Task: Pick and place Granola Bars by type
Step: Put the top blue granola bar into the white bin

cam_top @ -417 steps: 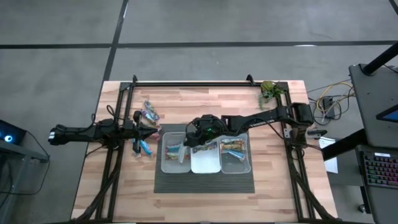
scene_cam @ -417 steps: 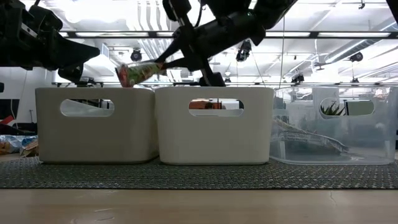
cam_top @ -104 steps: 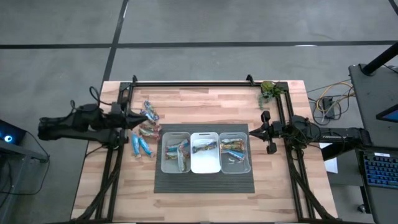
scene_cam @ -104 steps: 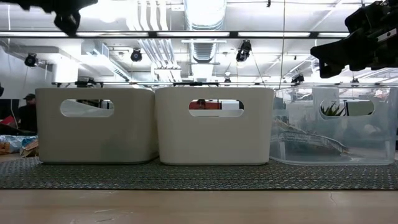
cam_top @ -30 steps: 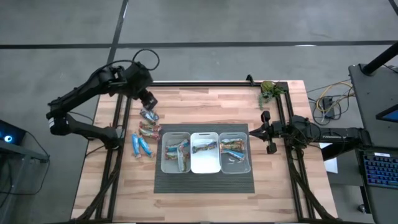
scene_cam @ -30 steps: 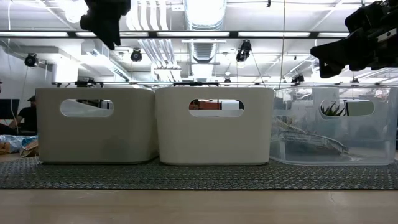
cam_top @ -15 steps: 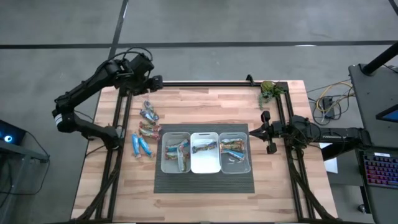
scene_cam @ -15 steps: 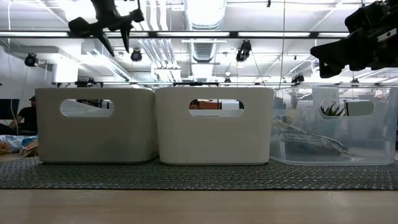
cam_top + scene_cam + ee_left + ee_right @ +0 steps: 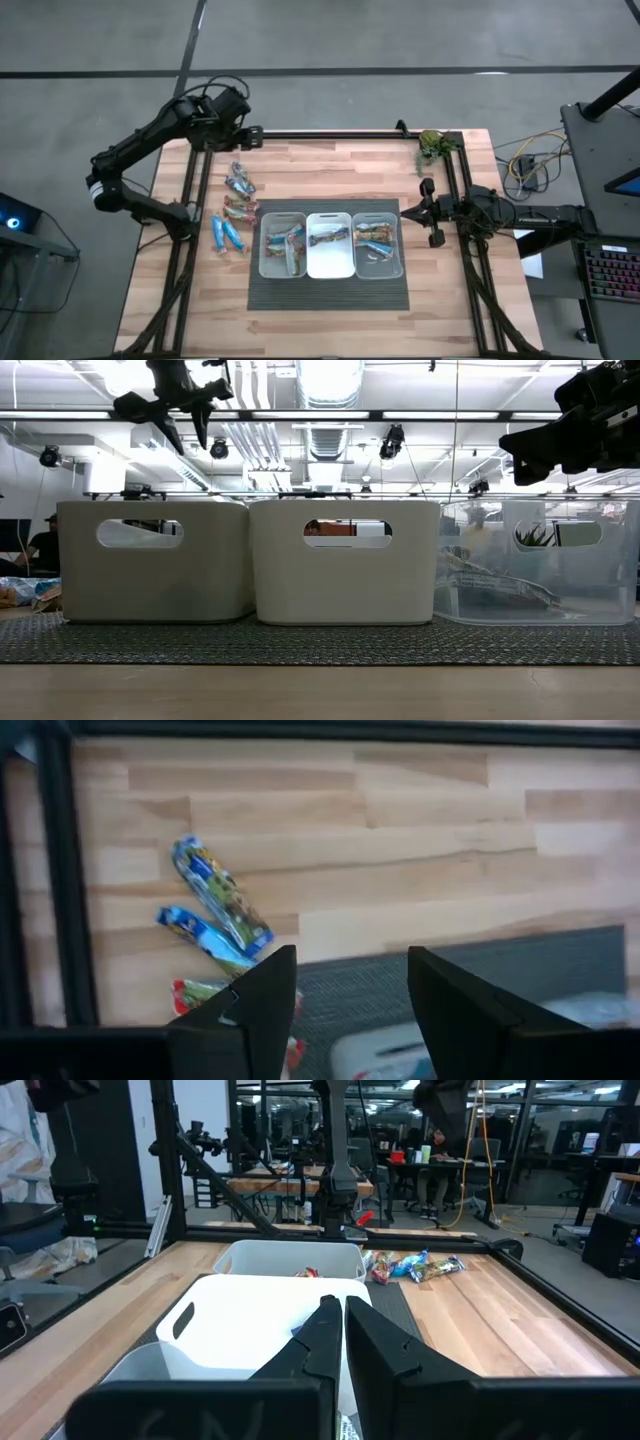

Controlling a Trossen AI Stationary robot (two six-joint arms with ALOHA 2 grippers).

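The left hand [image 9: 252, 131] hovers high over the counter's [image 9: 330, 160] far-left corner, fingers spread and empty, reaching for loose granola bars [image 9: 231, 208] beside the bins [image 9: 331, 245]. Next it must descend onto one. The right hand [image 9: 410, 211], closed and empty, waits right of the bins.

Loose Granola Bars [image 9: 232, 207], blue and tan-brown wrapped, lie flat in a scattered column left of centre in the high view, while more bars [image 9: 328, 238] lie sorted inside the three centre bins.
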